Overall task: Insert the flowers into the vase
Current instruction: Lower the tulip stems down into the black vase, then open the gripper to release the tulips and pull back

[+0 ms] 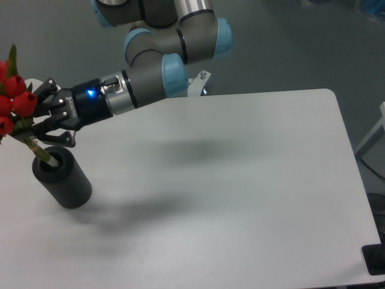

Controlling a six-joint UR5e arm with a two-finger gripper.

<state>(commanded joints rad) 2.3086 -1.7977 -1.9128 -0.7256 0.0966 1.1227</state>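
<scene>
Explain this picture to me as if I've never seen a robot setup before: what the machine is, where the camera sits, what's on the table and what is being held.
There is one picture of this moment, taken by a fixed camera looking down at a white table from above and in front.

The grey machine with light blue joints is a robot arm. At its end, past the small blue light, is a black two-finger gripper, which works like a simple hand.

On the table's left side stands a dark grey cylinder: the vase, with a round hole on top.

The gripper is closed around the stems of a bunch of red tulips. The bunch leans to the left, partly cut off by the picture's edge, and the lower stem ends already reach into the vase's hole.
</scene>
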